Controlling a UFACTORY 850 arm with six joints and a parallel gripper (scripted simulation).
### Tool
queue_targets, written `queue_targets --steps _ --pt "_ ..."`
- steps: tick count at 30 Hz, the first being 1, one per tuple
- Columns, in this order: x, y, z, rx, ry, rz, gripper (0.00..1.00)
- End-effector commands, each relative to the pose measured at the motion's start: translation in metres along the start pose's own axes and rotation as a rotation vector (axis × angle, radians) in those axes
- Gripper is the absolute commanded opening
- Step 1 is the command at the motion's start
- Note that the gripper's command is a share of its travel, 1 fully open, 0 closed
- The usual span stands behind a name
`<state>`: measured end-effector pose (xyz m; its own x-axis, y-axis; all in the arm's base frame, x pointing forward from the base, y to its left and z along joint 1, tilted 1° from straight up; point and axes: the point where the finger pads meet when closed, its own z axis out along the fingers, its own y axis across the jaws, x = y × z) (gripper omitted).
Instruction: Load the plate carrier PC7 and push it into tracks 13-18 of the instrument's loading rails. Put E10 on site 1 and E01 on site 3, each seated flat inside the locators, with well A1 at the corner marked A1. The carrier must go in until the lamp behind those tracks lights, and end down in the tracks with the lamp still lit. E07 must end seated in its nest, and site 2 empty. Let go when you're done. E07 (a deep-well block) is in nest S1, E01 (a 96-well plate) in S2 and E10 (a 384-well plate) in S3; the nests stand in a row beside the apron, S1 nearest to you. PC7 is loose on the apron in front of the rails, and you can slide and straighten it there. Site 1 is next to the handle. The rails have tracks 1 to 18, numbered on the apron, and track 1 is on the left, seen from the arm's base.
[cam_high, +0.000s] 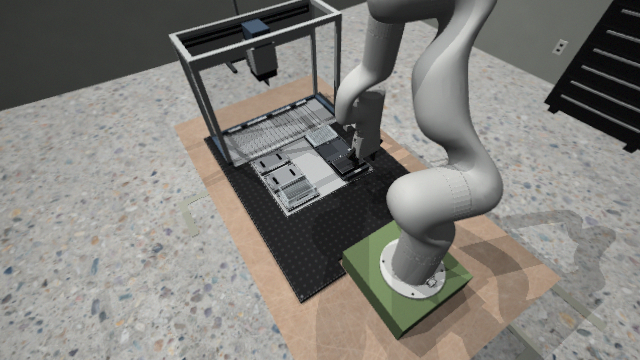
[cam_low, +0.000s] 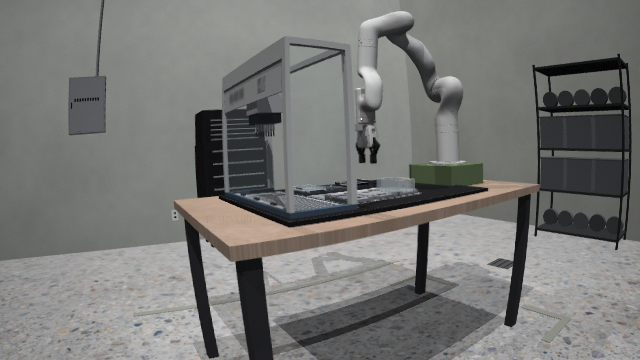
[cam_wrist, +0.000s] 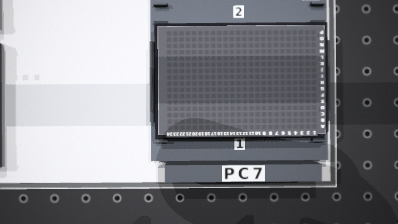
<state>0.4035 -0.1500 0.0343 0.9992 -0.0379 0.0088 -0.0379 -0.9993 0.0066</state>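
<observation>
My gripper (cam_low: 367, 156) hangs open, nothing between fingers, well above carrier PC7 (cam_wrist: 243, 173) in exterior view; air below me free down to plate (cam_wrist: 240, 80) on site 1. Instrument frame post (cam_low: 350, 125) stands just left of me in exterior view, blocks sideways sweep there. Pipetting head (cam_high: 261, 60) upper centre of top view, well apart. Own arm fills right of top view. Nests (cam_high: 287, 182) lower left, low.
</observation>
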Motion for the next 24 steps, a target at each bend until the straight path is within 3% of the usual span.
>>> queue_targets --steps 1,24 --pt "0.001 0.0 0.004 -0.001 0.002 0.0 0.82" --pt "0.001 0.0 0.039 -0.001 0.002 0.0 0.82"
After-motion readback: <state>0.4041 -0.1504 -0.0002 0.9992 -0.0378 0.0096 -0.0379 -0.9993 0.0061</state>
